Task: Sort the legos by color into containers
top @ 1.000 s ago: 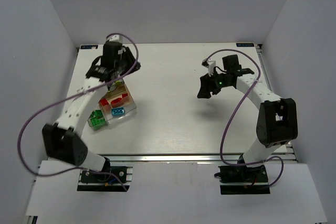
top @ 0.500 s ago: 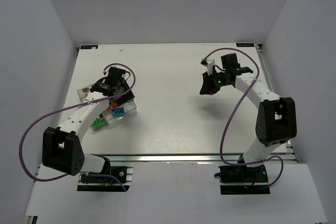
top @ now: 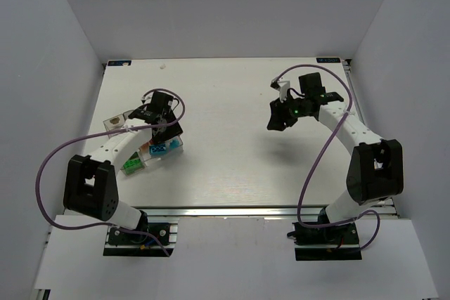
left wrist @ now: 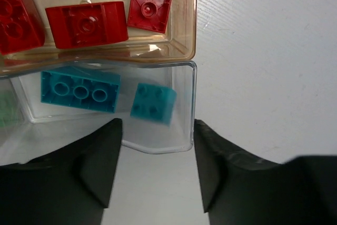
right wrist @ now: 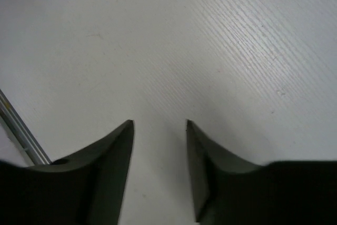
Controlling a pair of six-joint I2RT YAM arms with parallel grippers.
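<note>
Moved since earlier: my left arm (top: 116,147), folded back over the tray (left wrist: 192,30); left gripper (left wrist: 155,130) released, empty, above cyan legos (left wrist: 152,104); red legos (left wrist: 87,23) adjoining. Overhead adds green legos (top: 130,165); right gripper (right wrist: 159,125) parted, empty.

A robotics lab test cell: a white tabletop (top: 225,103) boxed in by plain white walls (top: 225,5), an aluminium rail (top: 232,211) along its near edge, and two cabled robot arms (top: 116,147) mounted there.
</note>
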